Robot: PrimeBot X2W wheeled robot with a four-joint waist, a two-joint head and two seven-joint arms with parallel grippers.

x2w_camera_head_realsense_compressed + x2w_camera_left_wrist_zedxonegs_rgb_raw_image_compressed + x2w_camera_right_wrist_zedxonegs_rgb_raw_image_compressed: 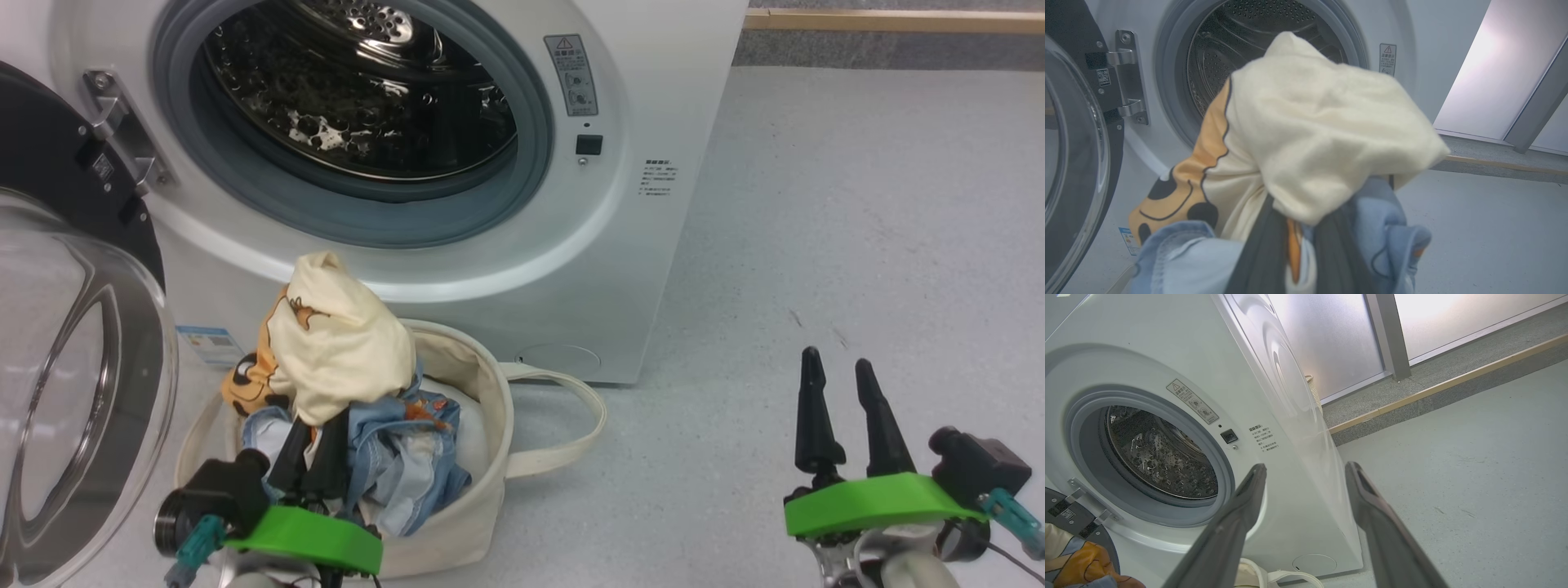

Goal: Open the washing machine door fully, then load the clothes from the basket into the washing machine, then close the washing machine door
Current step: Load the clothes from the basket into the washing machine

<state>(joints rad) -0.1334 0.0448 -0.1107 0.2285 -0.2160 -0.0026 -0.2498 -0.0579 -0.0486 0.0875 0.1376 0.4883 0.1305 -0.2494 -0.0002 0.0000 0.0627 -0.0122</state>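
Nearest, left tool (317, 445) clenched on the clothes (343, 351), which bulge up out of the basket (482, 490) before the washing machine (653, 245), apparently for lifting into the drum (359, 106); washing machine door (49, 147) open left, right tool (835, 359) released, idle aside.

White washing machine (653, 269), grey drum rim; glossy black door (49, 155); cream basket (482, 490); clothes (343, 359): cream, orange-black print, blue denim.

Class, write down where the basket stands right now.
Head view, lower left: the basket sits on the floor before the washing machine, below its drum mouth, just right of the open door, with the clothes heaped in it.
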